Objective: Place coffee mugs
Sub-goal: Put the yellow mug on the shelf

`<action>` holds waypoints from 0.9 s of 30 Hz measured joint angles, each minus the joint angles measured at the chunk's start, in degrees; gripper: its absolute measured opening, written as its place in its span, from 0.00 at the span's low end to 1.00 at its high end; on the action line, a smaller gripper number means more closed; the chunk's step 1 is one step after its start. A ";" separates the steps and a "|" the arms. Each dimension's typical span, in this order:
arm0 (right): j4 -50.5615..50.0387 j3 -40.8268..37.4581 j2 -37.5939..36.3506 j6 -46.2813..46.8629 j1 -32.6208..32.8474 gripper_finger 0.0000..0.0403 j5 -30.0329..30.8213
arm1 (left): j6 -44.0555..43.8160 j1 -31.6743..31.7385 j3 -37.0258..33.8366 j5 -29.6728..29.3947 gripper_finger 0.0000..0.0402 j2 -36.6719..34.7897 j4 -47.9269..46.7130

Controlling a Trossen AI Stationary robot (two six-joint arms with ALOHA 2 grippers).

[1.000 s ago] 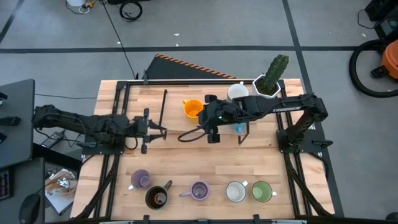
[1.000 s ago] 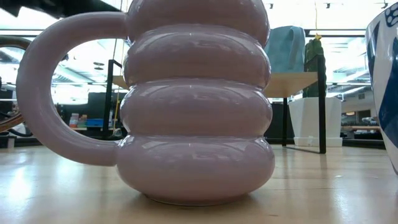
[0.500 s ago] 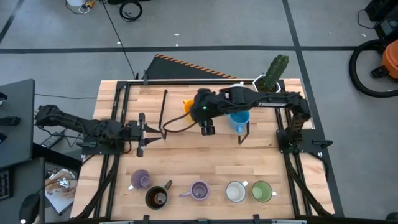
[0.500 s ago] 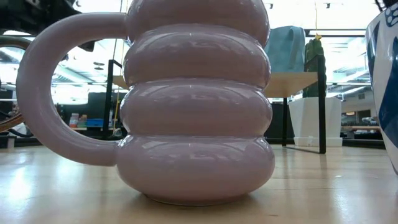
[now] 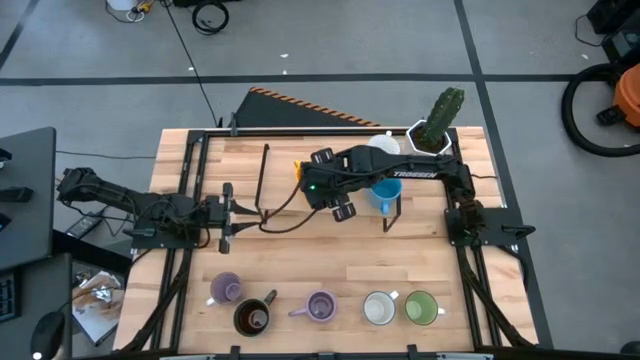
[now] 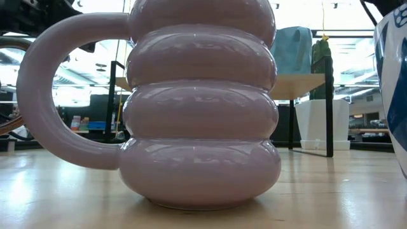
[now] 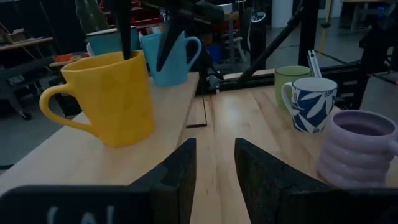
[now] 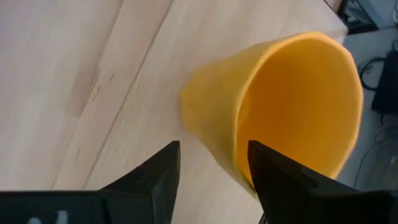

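Observation:
The orange mug [image 5: 301, 168] stands upright on its base at the table's far middle. My right gripper [image 8: 211, 155] is open and slants down over it. One finger [image 8: 283, 171] is over the rim and the other [image 8: 158, 177] is outside the wall; I see no touch. From the left wrist view those fingers [image 7: 124, 28] come down at the mug [image 7: 106, 99]. My left gripper [image 7: 214, 165] is open and empty at the table's left [image 5: 238, 212]. Several mugs stand along the near edge: lavender [image 5: 226, 290], dark brown [image 5: 252, 317], lavender [image 5: 320, 306], white [image 5: 379, 308], green [image 5: 421, 307].
A blue mug [image 5: 384, 192] stands under the right arm, and a white mug [image 5: 382, 147] sits beside the cactus pot [image 5: 432, 130] at the far right. Black frame posts [image 5: 263, 175] rise from the table. The low view is filled by a lavender mug [image 6: 200, 108].
My right gripper has gone toward the table's left and far edge, onto the orange mug, and has tipped to point more steeply down; it now covers part of the mug. My left gripper has drawn back a little toward the left edge, then kept still.

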 joint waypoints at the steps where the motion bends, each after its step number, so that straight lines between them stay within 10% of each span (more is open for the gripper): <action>1: 0.02 0.00 0.12 -1.16 -0.20 0.47 -0.79 | -0.15 0.00 0.00 0.00 0.29 0.02 -0.04; 27: -0.87 -0.02 0.37 0.49 -3.42 0.12 -3.50 | -0.21 0.00 0.02 -0.22 0.29 0.07 -0.11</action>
